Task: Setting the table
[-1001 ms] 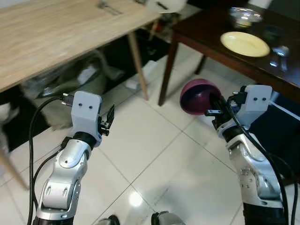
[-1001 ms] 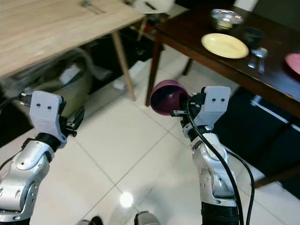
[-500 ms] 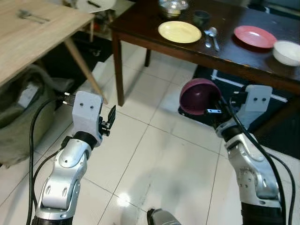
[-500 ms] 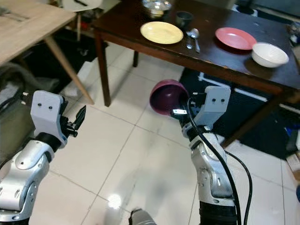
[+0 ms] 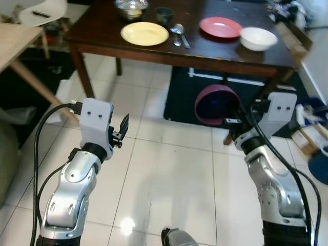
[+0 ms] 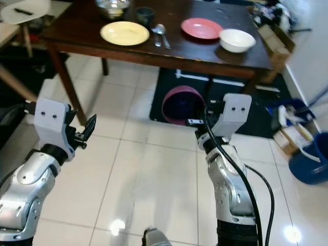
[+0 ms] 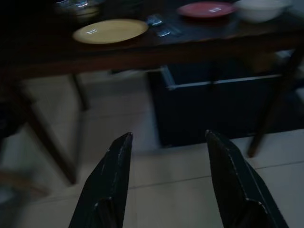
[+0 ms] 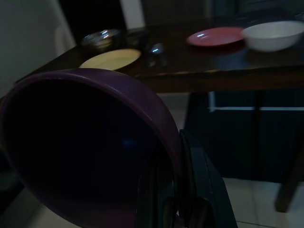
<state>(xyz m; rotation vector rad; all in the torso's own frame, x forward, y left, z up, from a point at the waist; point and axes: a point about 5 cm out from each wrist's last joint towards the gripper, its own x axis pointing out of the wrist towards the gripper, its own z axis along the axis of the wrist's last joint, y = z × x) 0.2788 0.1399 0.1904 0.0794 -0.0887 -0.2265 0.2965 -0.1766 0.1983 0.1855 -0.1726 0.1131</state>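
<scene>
maroon and tipped on its side, the bowl (image 5: 215,104) is pinched at its rim by the right hand (image 5: 234,121), its hollow facing back, away from the dark wooden counter (image 5: 215,48) that stands ahead of the robot and higher than the bowl. that is the relation the next move hangs on, as i judge it: the counter lies forward and upward from the right hand, so the bowl has to be lifted over the near edge and turned level before it can be set down. the right arm is the one with the load and sits nearer the bare stretch of counter in front of the white bowl (image 5: 258,37) and the red plate (image 5: 220,26); the yellow plate (image 5: 144,33), the spoons (image 5: 178,35), a dark cup (image 5: 164,13) and a metal bowl (image 5: 131,6) lie further to the left. the left hand (image 5: 123,131) hangs over the tiled floor (image 5: 169,169) with its fingers (image 7: 111,183) spread and nothing between them. the head views give the whole layout from above, while the right wrist view shows the bowl's rim (image 8: 142,102) gripped between the black fingers (image 8: 202,175) and the counter edge seen almost level.
</scene>
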